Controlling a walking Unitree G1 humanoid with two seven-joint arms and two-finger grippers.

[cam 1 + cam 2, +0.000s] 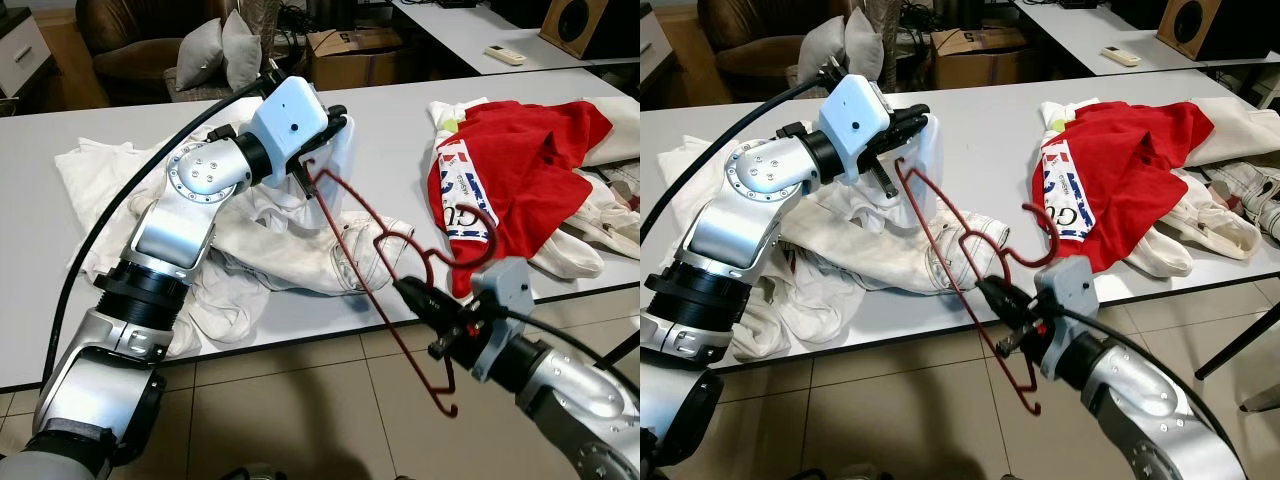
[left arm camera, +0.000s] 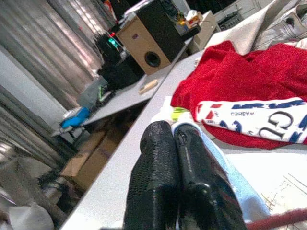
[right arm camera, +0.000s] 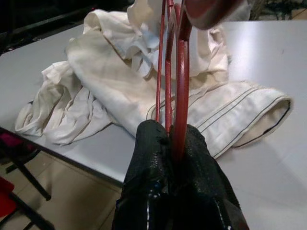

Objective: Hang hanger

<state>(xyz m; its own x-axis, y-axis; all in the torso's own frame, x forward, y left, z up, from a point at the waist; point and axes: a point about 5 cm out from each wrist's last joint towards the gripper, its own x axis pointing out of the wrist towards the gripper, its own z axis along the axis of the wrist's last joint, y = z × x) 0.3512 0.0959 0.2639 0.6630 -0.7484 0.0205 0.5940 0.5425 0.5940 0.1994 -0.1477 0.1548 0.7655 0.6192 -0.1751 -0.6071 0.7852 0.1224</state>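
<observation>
Hanger, thin red wire (image 1: pixel 372 262), pinched in right gripper (image 1: pixel 412 292) off the grey table's (image 1: pixel 400 130) six-o'clock edge, far end beside left gripper (image 1: pixel 322 130), fingers pressed together on pale cloth (image 1: pixel 345 150); risk: snagging cream garment (image 1: pixel 290 250).

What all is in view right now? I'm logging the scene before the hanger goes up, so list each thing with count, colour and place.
Hanger: one, red wire, held over the table's near edge.
White clothes: a pile, cream, on the table's left half.
Red shirt: one, red with a white printed panel, on the table's right.
Table: one, pale grey, across the view.
Cushions: two, grey, behind the table.
Cardboard box: one, brown, behind the table.
Remote: one, white, on the far table.
Speaker: one, wooden, far right.
Left gripper: shut at the hanger's upper corner.
Right gripper: shut on the hanger's neck.
</observation>
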